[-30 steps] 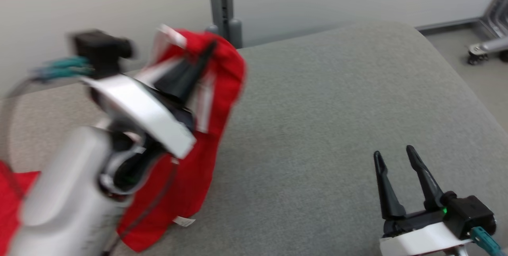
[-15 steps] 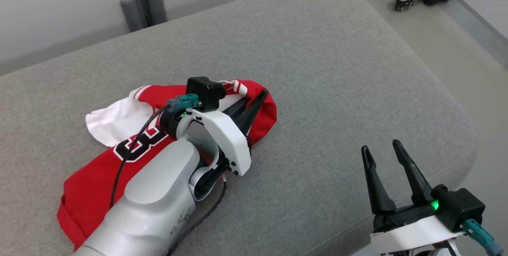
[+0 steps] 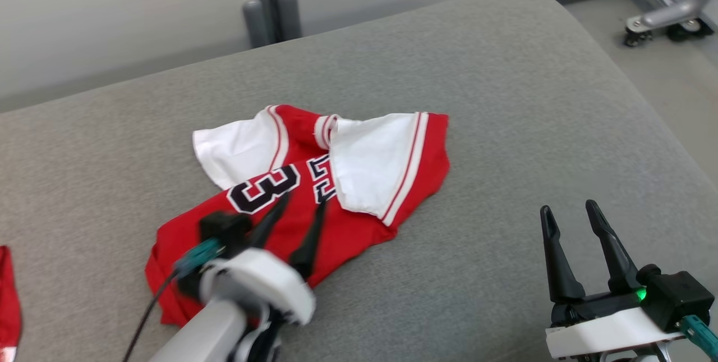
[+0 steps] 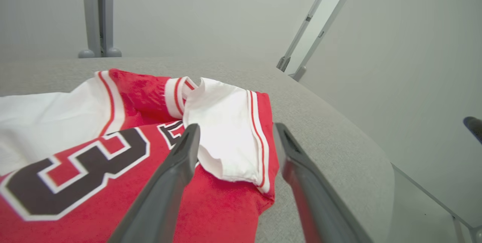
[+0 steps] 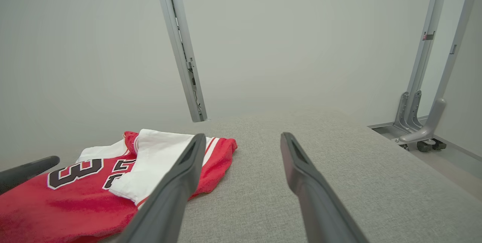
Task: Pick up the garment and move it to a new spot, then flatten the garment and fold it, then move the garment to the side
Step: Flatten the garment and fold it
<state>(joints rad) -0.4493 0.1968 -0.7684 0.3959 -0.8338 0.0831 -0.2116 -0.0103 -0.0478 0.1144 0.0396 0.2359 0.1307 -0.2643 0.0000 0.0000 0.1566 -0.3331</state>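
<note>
— Where is the shirt?

— The red shirt (image 3: 297,182) lies crumpled on the grey cushion (image 3: 505,98), a bit left of the middle in the head view. One white sleeve (image 3: 370,160) is flopped over the front, just beside the big black 3 (image 3: 263,188).

— And the left gripper?

— The left gripper (image 3: 305,199) hangs over the lower part of the shirt and points at the 3. Its two fingers are spread wide and hold nothing. It looks blurry from above, so it is hard to tell if the tips touch the cloth.

— Does its own camera help?

— The left wrist view is much closer. It shows the fingers wide apart, with the white sleeve lying just past them. The thin red stripes on the sleeve are easy to see there.

— What about the other arm?

— The right gripper (image 3: 568,209) is well apart from the shirt, over bare cushion at the lower right. Its fingers are apart and empty. The right wrist view looks low across the cushion. It shows a tall grey post (image 5: 180,47) behind the cushion, and one dark finger (image 5: 26,171) of the left arm over the shirt.

— Anything more from above?

— A bit of another red cloth (image 3: 8,294) at the far left edge.
</note>
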